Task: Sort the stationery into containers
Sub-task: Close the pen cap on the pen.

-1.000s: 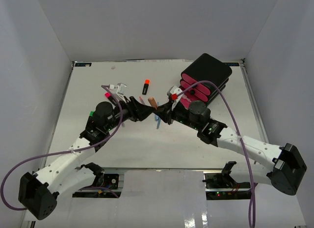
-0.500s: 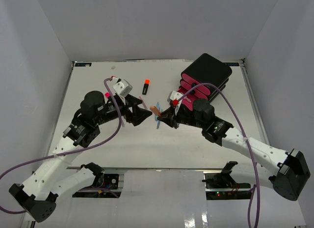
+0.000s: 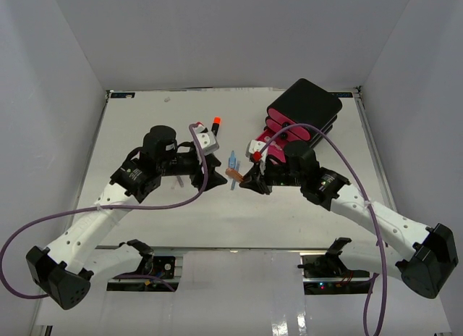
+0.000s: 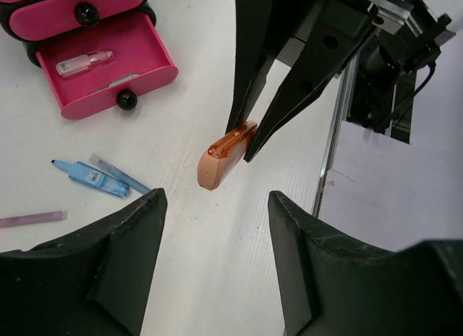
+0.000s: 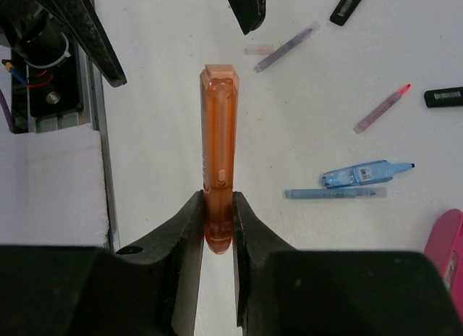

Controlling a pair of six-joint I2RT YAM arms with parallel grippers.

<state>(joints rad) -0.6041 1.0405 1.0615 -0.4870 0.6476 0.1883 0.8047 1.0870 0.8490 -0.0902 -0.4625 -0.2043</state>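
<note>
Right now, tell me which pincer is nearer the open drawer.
Right. The right pincer, shut on the orange pen, sits a short way from the open drawer. The left pincer, open, is farther off, on the far side of the blue pens.

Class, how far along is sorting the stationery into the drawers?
Two pale items lie in the open drawer. The right hand grips an orange item; the left hand is open, empty. Blue pens, purple pens and a black highlighter lie loose on the table.

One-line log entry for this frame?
left gripper: open, empty | right gripper: shut on orange pen | open drawer: two pale items inside
</note>
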